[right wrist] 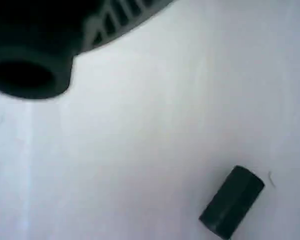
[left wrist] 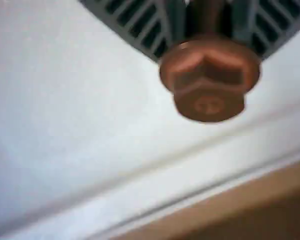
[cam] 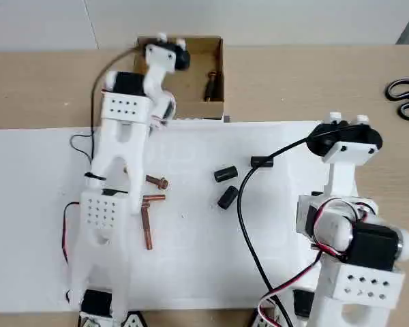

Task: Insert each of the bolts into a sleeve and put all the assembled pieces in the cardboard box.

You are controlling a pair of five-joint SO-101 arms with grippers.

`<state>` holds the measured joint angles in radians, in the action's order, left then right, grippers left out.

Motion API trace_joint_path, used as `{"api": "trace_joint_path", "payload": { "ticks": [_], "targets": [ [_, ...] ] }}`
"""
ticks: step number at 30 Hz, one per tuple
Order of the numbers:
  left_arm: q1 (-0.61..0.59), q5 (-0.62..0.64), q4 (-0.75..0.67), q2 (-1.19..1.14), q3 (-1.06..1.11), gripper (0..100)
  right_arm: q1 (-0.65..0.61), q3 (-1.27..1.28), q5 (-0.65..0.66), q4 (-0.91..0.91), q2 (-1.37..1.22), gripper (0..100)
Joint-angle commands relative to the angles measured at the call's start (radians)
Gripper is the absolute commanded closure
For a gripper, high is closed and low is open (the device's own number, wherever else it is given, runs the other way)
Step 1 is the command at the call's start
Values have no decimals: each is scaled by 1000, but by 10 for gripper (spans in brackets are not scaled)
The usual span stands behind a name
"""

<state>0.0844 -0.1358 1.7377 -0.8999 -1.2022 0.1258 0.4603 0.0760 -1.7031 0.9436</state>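
The bolt (left wrist: 208,82) I am working with sits in my left pincer (left wrist: 208,25). The ribbed jaws are narrowed onto its shank, and the hex head juts out past the fingertips above the white sheet (left wrist: 65,125), close to where the sheet ends. Its long axis runs along my fingers, head outward. I cannot tell whether any shank stands free behind the jaws.

Its mate, a black sleeve (right wrist: 27,75), is clamped in my right pincer (right wrist: 75,35) with the open bore facing back toward my wrist. A second sleeve (right wrist: 232,202) lies on the sheet beyond it.

From above, my left arm (cam: 123,136) lies stretched toward the far edge of the bench (cam: 293,75), beside the cardboard box (cam: 194,68). My right arm (cam: 344,146) stands near the right edge. So the held sleeve is well apart from the bolt, off toward the right edge. I judge the joining depends on bringing the two together and setting the bolt's axis in line with that bore.

Between my arms, loose bolts (cam: 147,228) and loose sleeves (cam: 225,174) lie on the sheet. One assembled piece (cam: 210,85) is already in the box.
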Motion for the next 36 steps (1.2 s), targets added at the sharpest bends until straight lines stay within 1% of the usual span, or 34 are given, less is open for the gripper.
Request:
{"api": "trace_joint_path", "payload": {
  "ticks": [1, 4, 8, 13, 16, 20, 22, 26, 31, 36],
  "targets": [
    [15, 2, 17, 219, 50, 995, 7, -48, -5, -2, 15, 996],
    [17, 2, 17, 371, 174, 995, 7, -83, -5, -2, 19, 996],
    [15, 2, 17, 603, 344, 995, 4, -152, -3, 1, 99, 996],
    [8, 112, 15, 895, 587, 995, -91, -127, 18, -1, 239, 996],
    [8, 114, 11, 1065, 707, 995, -151, -91, 20, 19, 325, 996],
    [8, 118, -46, 1267, 869, 995, -203, 9, 18, 53, 410, 996],
    [8, 124, -89, 1367, 974, 995, -208, 72, 17, 91, 449, 996],
    [8, 247, -210, 1591, 1199, 995, -211, 206, 17, 189, 533, 996],
    [8, 387, -431, 1916, 1550, 995, -211, 365, 17, 286, 648, 996],
    [14, 514, -690, 2272, 1937, 995, -213, 552, 17, 383, 773, 996]
  ]
}}
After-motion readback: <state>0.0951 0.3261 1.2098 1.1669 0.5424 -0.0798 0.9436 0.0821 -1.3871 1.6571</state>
